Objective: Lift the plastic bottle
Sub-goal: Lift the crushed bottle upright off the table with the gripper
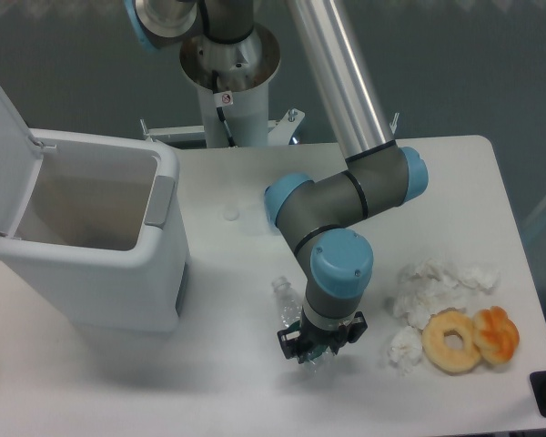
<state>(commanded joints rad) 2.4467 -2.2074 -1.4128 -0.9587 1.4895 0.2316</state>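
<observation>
Counter (255, 401): white and smooth, carrying everything here; a slick surface lets a light bottle skid if it gets nudged sideways.

Bin (100, 273): large white container with its lid up, standing left of the work spot and well apart from the arm, so I judge it poses no collision risk in a straight lift.

Arm (346, 196): grey links with blue joint caps, folded down over the middle of the counter; its wrist hides most of the grasp from this view.

Crumpled tissues (432, 287): white wads to the right, near but not touching the end effector.

Doughnut and bun: one pale ring-shaped piece and one orange-brown bun, lying just beside the tissues, clear of the action.

Plastic bottle (286, 299): small and clear, lying on the counter with its neck pointing up-left; its lower body runs under the wrist.

End effector (316, 349): black fingers down at the bottle's lower end, apparently straddling it; whether they are pressed onto it or spread around it I cannot tell.

Risk: the thin wall may buckle under a hard squeeze, or the round body may squirt out of a grip set so near its end; a tilted bottle could also swing and drop on lifting.
</observation>
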